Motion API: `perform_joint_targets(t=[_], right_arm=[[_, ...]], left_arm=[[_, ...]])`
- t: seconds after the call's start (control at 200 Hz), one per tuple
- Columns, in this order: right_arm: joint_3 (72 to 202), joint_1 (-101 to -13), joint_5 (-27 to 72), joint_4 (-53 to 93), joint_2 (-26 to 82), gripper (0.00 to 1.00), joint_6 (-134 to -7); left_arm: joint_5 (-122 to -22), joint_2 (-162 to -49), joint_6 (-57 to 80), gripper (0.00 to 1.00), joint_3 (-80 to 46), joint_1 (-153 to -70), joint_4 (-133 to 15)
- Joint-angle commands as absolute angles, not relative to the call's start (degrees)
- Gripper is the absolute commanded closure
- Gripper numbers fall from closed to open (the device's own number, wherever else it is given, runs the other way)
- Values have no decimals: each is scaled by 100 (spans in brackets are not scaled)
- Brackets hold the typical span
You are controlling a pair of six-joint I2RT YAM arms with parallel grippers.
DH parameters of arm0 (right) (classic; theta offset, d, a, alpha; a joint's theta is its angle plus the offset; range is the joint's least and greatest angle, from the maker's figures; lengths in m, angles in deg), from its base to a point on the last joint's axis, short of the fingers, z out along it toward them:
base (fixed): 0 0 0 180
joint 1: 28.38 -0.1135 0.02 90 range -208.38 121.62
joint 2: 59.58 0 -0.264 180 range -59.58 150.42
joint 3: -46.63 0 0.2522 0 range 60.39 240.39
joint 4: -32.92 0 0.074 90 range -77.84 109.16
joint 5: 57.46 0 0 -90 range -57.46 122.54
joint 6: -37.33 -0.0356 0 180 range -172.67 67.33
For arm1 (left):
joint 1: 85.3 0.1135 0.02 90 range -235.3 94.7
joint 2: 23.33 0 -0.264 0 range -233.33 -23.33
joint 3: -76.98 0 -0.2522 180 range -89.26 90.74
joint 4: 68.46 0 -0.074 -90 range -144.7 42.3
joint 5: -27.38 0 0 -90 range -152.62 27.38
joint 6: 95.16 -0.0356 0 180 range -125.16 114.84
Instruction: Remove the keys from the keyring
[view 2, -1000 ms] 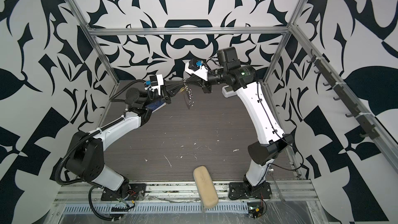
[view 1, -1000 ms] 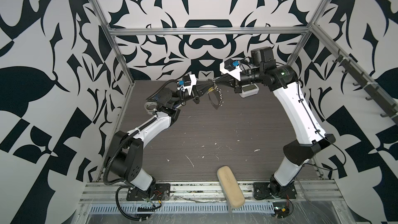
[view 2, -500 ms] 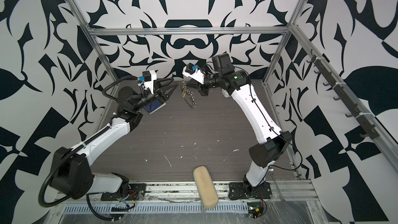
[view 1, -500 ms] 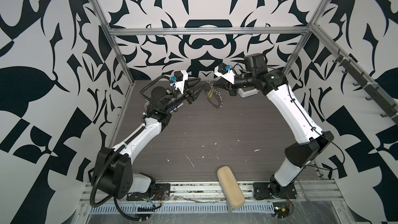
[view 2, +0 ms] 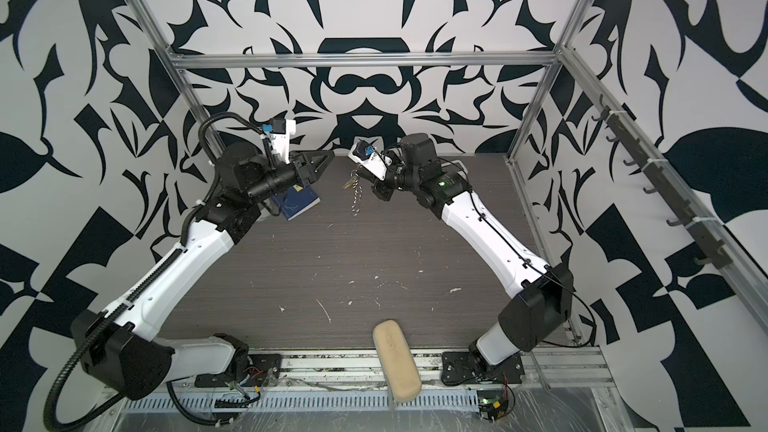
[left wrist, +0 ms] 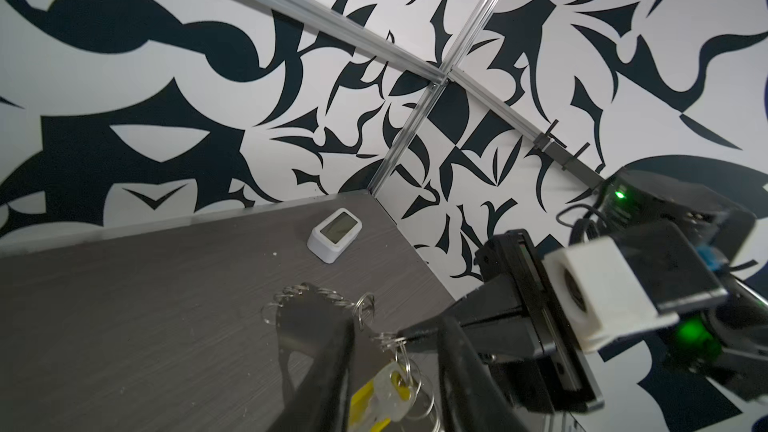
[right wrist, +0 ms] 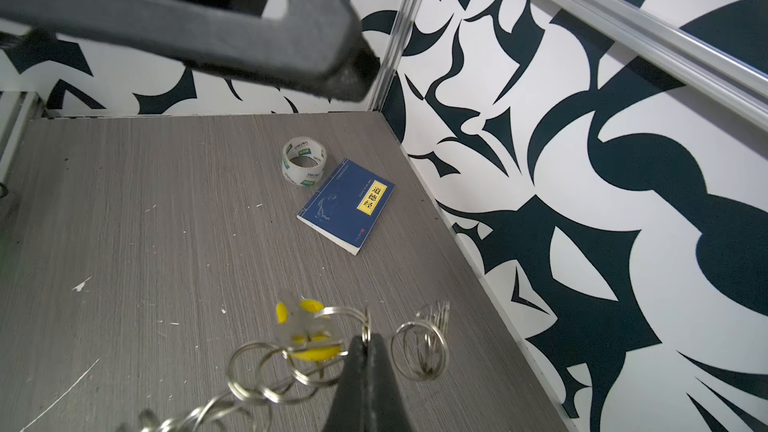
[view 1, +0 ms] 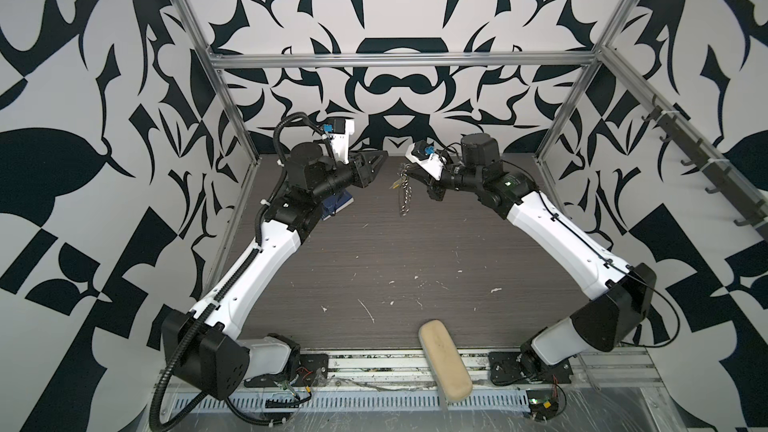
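While the right gripper (right wrist: 365, 344) is clenched on 1 silver ring of the keyring (right wrist: 286, 367), the rest of the chain hangs free above the table (right wrist: 145, 201). The keys (right wrist: 303, 326), yellow-headed, dangle right beside those fingertips, on the side facing the left gripper (left wrist: 380, 317). Its jaws are parted and empty, close to the cluster but apart from it. We judge the left should close on 1 key head only, clear of neighbouring rings, then work it along the coil while the right holds firm.
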State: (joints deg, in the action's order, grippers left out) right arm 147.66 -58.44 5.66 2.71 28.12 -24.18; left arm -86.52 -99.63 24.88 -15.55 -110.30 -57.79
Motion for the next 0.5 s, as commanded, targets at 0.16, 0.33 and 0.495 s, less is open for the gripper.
perform_joint_targets(t=[0.16, 0.33, 0.495], right_arm=[[14565, -5883, 615, 1193, 2470, 100, -2794], [14604, -5888, 529, 1116, 2479, 100, -2768], [14657, -5888, 470, 1047, 2489, 100, -2722]], left_arm=[[-8945, -10247, 2554, 63, -1120, -11302, -4651], [-8971, -10337, 2438, 63, -1003, -11455, -4536], [-8944, -10417, 2424, 65, -928, -11506, -4503]])
